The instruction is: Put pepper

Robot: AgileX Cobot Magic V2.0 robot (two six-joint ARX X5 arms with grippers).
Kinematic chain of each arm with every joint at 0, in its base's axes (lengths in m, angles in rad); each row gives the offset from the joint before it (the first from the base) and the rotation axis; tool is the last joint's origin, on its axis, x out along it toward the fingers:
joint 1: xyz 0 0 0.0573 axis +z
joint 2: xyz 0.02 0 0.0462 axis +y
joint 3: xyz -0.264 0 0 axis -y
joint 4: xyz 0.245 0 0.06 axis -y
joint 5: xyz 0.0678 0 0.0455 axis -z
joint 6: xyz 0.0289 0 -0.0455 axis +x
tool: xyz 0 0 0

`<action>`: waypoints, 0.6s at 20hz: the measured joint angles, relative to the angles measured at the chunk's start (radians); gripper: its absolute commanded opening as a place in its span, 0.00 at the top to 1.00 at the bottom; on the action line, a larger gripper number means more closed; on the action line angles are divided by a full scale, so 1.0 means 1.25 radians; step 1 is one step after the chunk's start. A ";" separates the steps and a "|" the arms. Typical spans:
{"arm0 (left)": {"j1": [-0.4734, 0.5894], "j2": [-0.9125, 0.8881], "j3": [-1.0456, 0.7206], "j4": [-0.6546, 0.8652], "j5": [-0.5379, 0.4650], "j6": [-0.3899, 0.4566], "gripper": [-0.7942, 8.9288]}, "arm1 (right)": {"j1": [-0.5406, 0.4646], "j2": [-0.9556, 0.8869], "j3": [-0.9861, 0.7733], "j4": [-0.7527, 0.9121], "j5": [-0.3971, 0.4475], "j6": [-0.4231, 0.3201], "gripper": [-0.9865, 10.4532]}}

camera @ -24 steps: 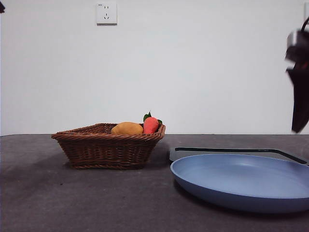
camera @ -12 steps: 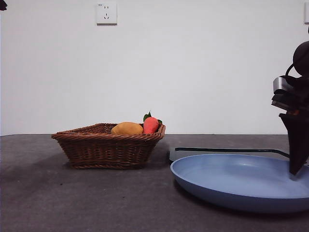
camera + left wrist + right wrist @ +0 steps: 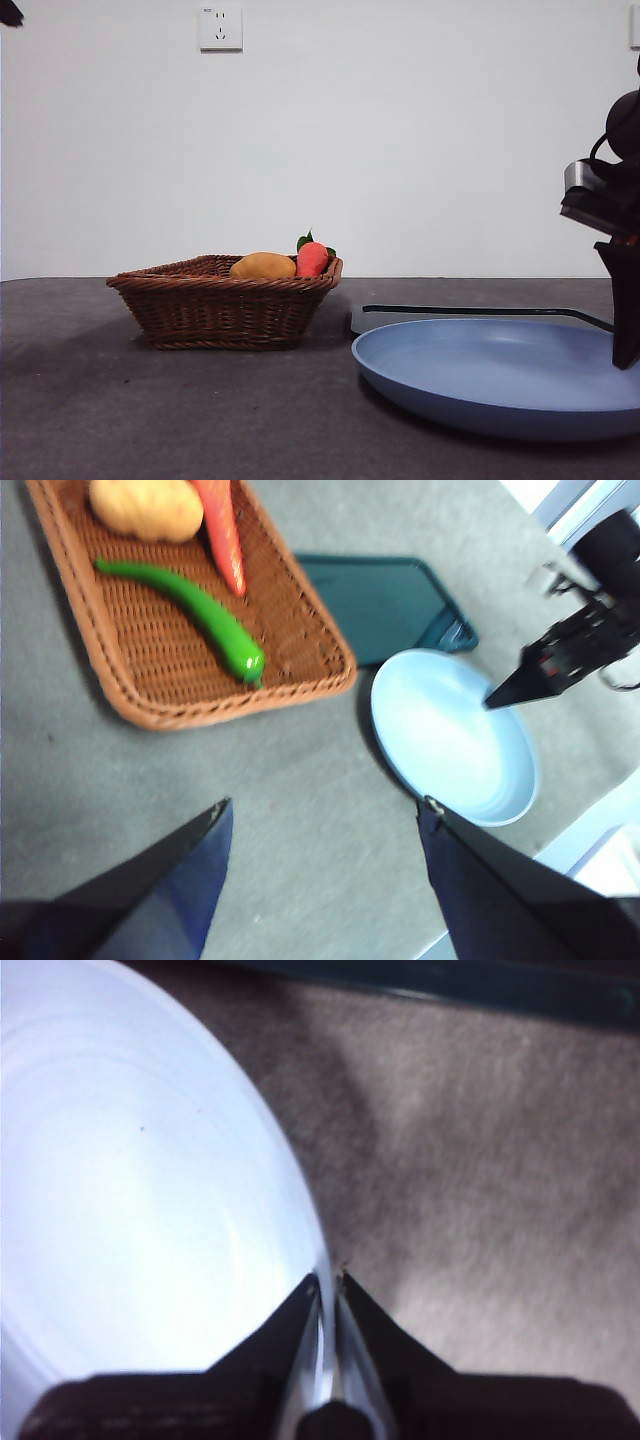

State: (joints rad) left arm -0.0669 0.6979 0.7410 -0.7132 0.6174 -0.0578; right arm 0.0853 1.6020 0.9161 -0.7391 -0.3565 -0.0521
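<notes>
A: Front view: basket (image 3: 215, 300) on the counter (image 3: 150, 410), with a yellow lump (image 3: 263, 266) and a red fruit (image 3: 312, 259) showing above the rim. Plate (image 3: 480, 385) nearer the camera, a dark tray (image 3: 480, 311) behind it. Pepper not visible from this angle.

B: Change against the earlier frames?

A: A second ago the right gripper (image 3: 625, 345) hung high at the side edge. It has since come down and now sits low at the plate's rim. Basket, plate and tray have not moved.

B: Left wrist view?

A: Pepper (image 3: 190, 605) lies in the basket (image 3: 180, 695), beside the red fruit (image 3: 222, 530) and near the lump (image 3: 145, 505). Left gripper (image 3: 325, 825) is high above the counter, fingers spread wide, holding nothing. The other arm's tip is at the plate's (image 3: 455, 740) edge.

B: Right wrist view?

A: Fingers of the right gripper (image 3: 326, 1282) are pinched on the plate rim (image 3: 200, 1210); the rim runs between them.

B: Meaning for the task?

A: My reading: the right arm steadies the plate, and the pepper is not yet picked.

B: Any writing?

A: None legible. The wall outlet (image 3: 221, 27) carries a mark too small to read.
</notes>
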 measured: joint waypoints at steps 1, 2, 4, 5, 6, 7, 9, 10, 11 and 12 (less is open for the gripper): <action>-0.020 0.022 0.009 0.000 -0.023 -0.006 0.58 | 0.000 -0.025 0.000 -0.005 0.001 0.003 0.91; -0.038 0.044 0.021 0.005 -0.043 -0.012 0.58 | 0.000 -0.053 0.000 -0.009 0.002 0.006 0.91; -0.089 0.104 0.058 0.030 -0.100 -0.028 0.58 | 0.000 -0.128 0.000 -0.011 0.015 0.018 0.91; -0.116 0.142 0.083 0.043 -0.130 -0.037 0.59 | 0.000 -0.167 0.000 -0.012 0.015 0.025 0.91; -0.146 0.186 0.112 0.052 -0.167 -0.047 0.59 | -0.002 -0.207 0.000 -0.014 0.016 0.031 0.91; -0.175 0.237 0.146 0.054 -0.209 -0.055 0.59 | -0.002 -0.247 0.000 -0.020 0.015 0.036 0.91; -0.226 0.342 0.217 0.063 -0.273 -0.068 0.59 | -0.007 -0.307 0.000 -0.042 0.015 0.042 0.91; -0.246 0.392 0.252 0.064 -0.294 -0.070 0.59 | -0.011 -0.330 0.000 -0.054 0.015 0.045 0.91; -0.267 0.453 0.295 0.065 -0.317 -0.074 0.59 | -0.017 -0.356 0.000 -0.065 0.016 0.050 0.91; -0.282 0.503 0.331 0.065 -0.338 -0.075 0.59 | -0.020 -0.379 0.000 -0.070 0.016 0.054 0.91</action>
State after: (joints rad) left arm -0.4198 1.3266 1.1542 -0.6315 0.1955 -0.1516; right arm 0.0605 1.1282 0.9165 -0.8265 -0.3370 0.0151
